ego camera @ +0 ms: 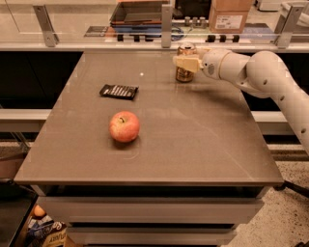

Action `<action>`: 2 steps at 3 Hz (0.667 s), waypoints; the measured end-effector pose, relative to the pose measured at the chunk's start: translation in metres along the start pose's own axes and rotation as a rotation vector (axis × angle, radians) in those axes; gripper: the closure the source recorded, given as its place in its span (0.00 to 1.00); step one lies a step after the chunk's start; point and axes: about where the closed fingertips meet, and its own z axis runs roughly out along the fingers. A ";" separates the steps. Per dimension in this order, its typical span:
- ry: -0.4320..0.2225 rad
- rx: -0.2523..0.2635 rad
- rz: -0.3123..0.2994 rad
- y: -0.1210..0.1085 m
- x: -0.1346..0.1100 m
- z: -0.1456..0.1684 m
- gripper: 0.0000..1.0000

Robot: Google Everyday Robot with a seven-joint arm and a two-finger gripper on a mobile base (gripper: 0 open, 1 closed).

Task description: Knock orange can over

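The orange can (184, 73) stands upright near the far edge of the grey table (159, 144), its silver top showing behind the fingers. My gripper (185, 63) comes in from the right on a white arm (260, 72) and sits right against the can's upper half, covering its middle. A red-yellow apple (124, 127) rests left of the table's middle. A flat black snack wrapper (119, 91) lies farther back on the left.
A metal rail with posts (166, 21) runs along the far edge. Behind it are a dark tray (140, 12) and a cardboard box (231, 17). The floor and a bag of items (43, 229) lie below left.
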 end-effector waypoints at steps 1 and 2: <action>0.000 -0.004 0.000 0.002 0.000 0.002 0.64; 0.000 -0.009 0.001 0.004 0.000 0.005 0.87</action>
